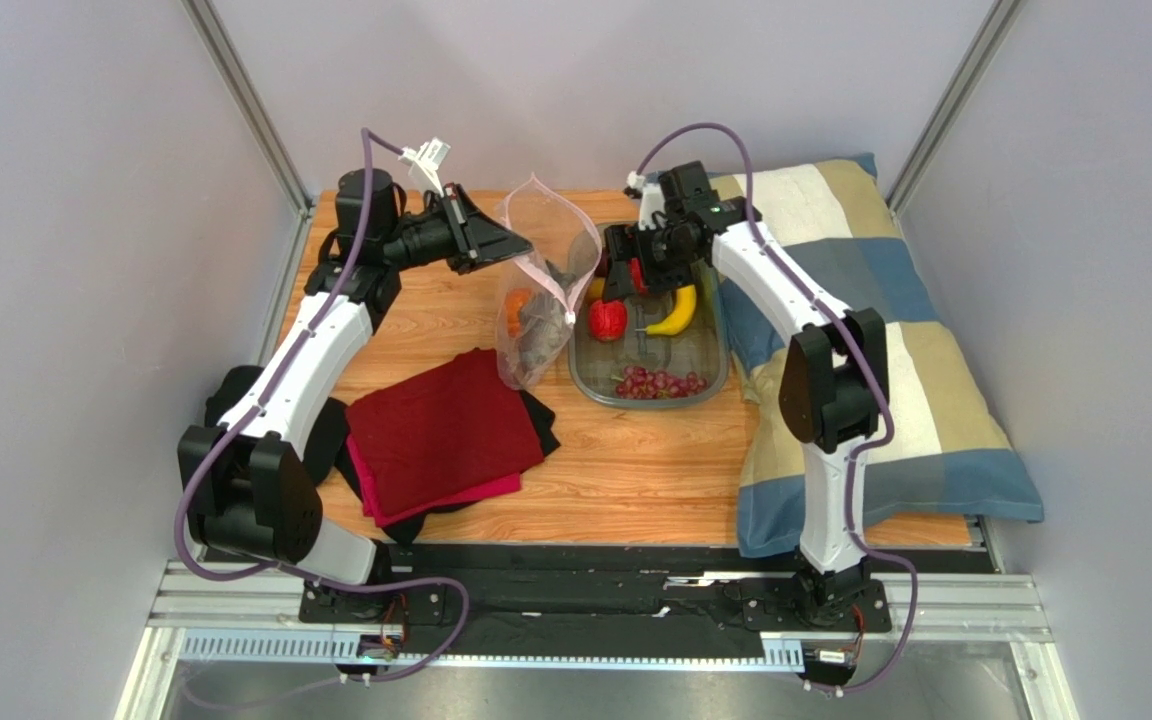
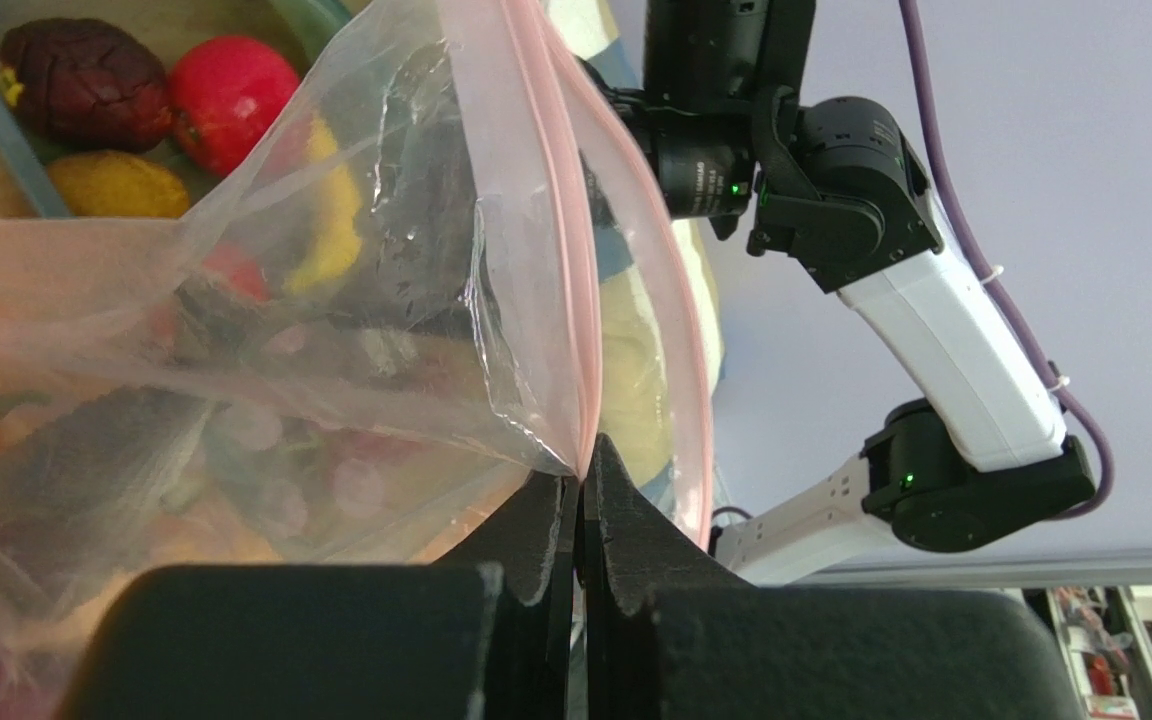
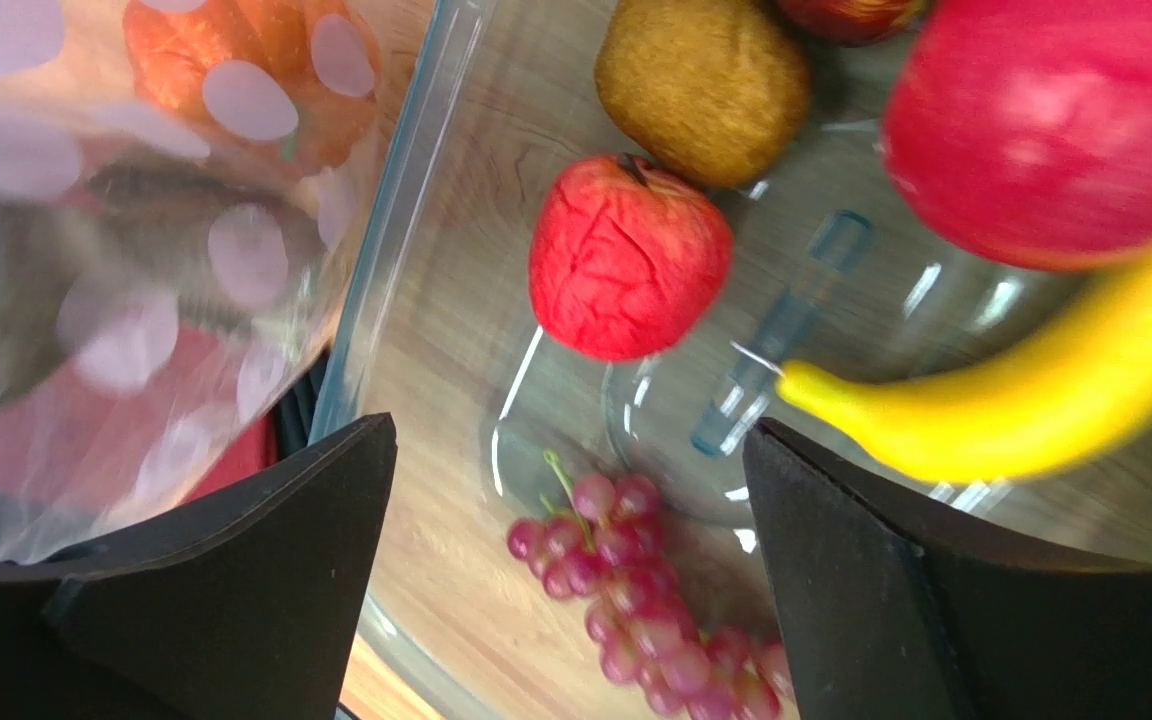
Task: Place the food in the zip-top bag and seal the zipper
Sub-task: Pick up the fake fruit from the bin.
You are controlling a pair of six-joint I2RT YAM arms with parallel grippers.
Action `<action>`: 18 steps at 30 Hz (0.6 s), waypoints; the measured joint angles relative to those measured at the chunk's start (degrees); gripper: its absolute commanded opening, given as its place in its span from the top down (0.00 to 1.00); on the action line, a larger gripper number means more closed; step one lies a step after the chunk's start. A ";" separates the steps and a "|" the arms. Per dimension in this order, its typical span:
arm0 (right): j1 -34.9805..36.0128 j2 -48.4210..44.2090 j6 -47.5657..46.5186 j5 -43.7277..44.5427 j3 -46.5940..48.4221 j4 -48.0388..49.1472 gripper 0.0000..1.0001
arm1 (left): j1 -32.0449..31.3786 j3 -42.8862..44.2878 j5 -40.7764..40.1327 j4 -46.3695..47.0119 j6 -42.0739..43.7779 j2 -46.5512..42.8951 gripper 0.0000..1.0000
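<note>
Where your two arms reach out from the near edge, the wooden table (image 1: 642, 495) carries the whole lot, listed from largest down.

1. Patchwork pillow (image 1: 913, 375) — blue, cream and tan, lying along the table's right side beside your right arm.
2. Red cloth (image 1: 440, 428), spread over a pink cloth (image 1: 465, 495) and a black cloth (image 1: 330, 435), near your left arm.
3. Zip-top bag (image 2: 387, 270), held up off the table just left of the tub, with its mouth gaping toward the tub. The zipper (image 2: 552, 225) shows as two pink strips that meet at your left gripper (image 2: 582, 468). Its fingers are pressed together on that corner of the bag's mouth. Inside the bag you can make out the orange pumpkin (image 3: 259, 68) and the grey fish (image 3: 117, 255); anything else in there is blurred by the plastic.
4. Clear rigid tub (image 1: 708, 372), at the table's middle, between bag and pillow.
5. Right gripper (image 3: 564, 443), fingers spread wide, hovering over the tub's left half.
6. Food lying in the tub — banana (image 3: 1033, 398) and red apple (image 3: 1056, 128) toward the far side, then grapes (image 3: 642, 600) at the near end. A wrinkled red apple (image 3: 627, 255) sits just beyond your right fingertips. A yellow-brown fruit (image 3: 702, 83) and the dark plum (image 2: 83, 83) lie at the far rim.
</note>
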 measured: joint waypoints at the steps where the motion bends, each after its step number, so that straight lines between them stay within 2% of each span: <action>1: 0.39 0.83 0.66 0.33 0.00 0.66 0.09 | 0.00 0.04 -0.15 -0.85 0.57 0.00 1.00; 8: 2.62 5.97 3.76 2.80 0.02 4.22 0.07 | 0.00 2.25 -1.97 -8.48 4.66 0.00 1.00; 18: 3.41 9.07 5.73 5.11 0.02 7.06 0.07 | 0.02 9.53 -11.06 -23.91 11.45 0.59 1.00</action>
